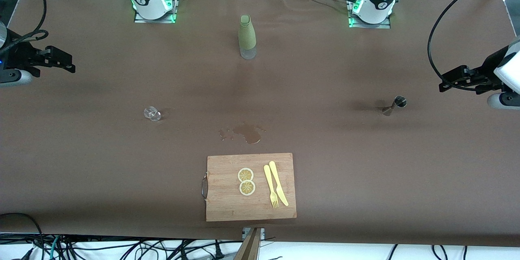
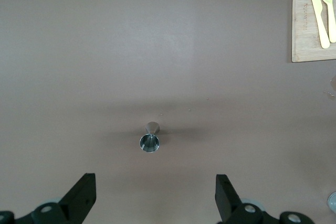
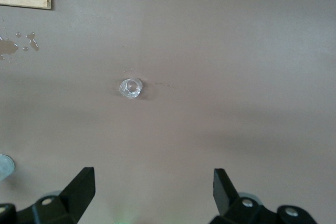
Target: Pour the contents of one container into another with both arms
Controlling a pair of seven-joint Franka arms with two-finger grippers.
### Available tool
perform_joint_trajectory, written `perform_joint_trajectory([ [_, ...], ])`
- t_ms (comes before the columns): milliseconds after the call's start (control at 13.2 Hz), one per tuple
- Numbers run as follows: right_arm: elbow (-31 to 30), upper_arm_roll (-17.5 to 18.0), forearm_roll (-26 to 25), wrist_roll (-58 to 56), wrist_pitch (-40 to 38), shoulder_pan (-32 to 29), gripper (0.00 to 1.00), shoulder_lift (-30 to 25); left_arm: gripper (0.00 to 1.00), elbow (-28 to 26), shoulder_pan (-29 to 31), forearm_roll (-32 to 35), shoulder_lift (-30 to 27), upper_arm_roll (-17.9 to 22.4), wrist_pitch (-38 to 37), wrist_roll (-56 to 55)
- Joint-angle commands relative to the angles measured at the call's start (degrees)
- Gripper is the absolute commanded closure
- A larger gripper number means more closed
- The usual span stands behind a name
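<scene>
A tiny clear glass cup [image 1: 152,113] stands on the brown table toward the right arm's end. In the right wrist view the cup [image 3: 130,88] lies ahead of my right gripper [image 3: 153,174], which is open and holds nothing. A small silver jigger [image 1: 394,105] stands toward the left arm's end. The left wrist view shows its round rim [image 2: 150,139] just ahead of my open, unladen left gripper [image 2: 155,181]. In the front view the right gripper [image 1: 65,60] and the left gripper [image 1: 449,80] hover over the table's two ends, each apart from its container.
A tall olive-green bottle [image 1: 247,36] stands midway between the arm bases. A small puddle [image 1: 247,133] lies in the table's middle. Nearer the front camera is a wooden cutting board [image 1: 227,207] with two lemon slices [image 1: 246,181], a yellow fork and a knife [image 1: 278,183].
</scene>
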Motion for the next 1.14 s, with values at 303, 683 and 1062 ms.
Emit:
perform_joint_trajectory([
  [303, 1.27, 0.01, 0.65, -0.03, -1.30, 0.03, 0.00, 0.19, 0.00, 2.52, -0.38, 1.91, 1.17, -0.20, -0.81, -0.79],
  [683, 1.27, 0.01, 0.56, 0.06, -1.22, 0.03, 0.00, 0.19, 0.00, 2.52, -0.38, 1.91, 1.26, -0.20, -0.72, -0.79],
  [1062, 1.27, 0.01, 0.38, 0.23, -2.79, 0.03, 0.00, 0.28, 0.00, 2.52, -0.38, 1.91, 1.26, -0.20, -0.81, -0.79],
])
